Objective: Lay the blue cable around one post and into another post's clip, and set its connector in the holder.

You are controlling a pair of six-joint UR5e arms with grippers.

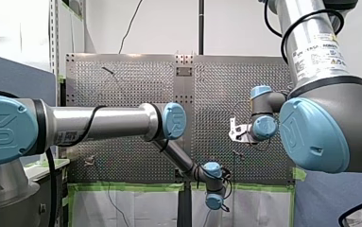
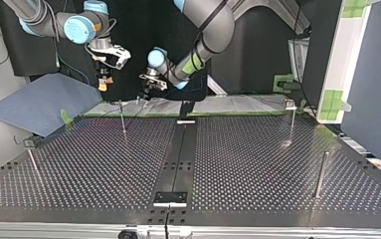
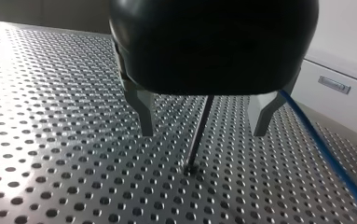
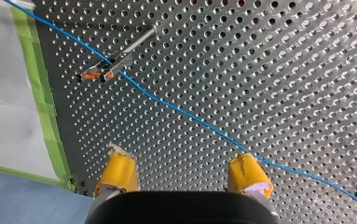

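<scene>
Blue cable [image 4: 181, 112], ends cut off; left claw [image 3: 203, 134] wide astride a post [image 3: 193, 154], right claw [image 4: 181, 158] likewise wide.

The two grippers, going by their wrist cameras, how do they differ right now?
My left gripper has bare metal jaws; my right gripper has yellow-padded ones. The left gripper straddles a thin post; the right gripper has only the blue cable crossing ahead of it. Both are open, holding nothing.
</scene>
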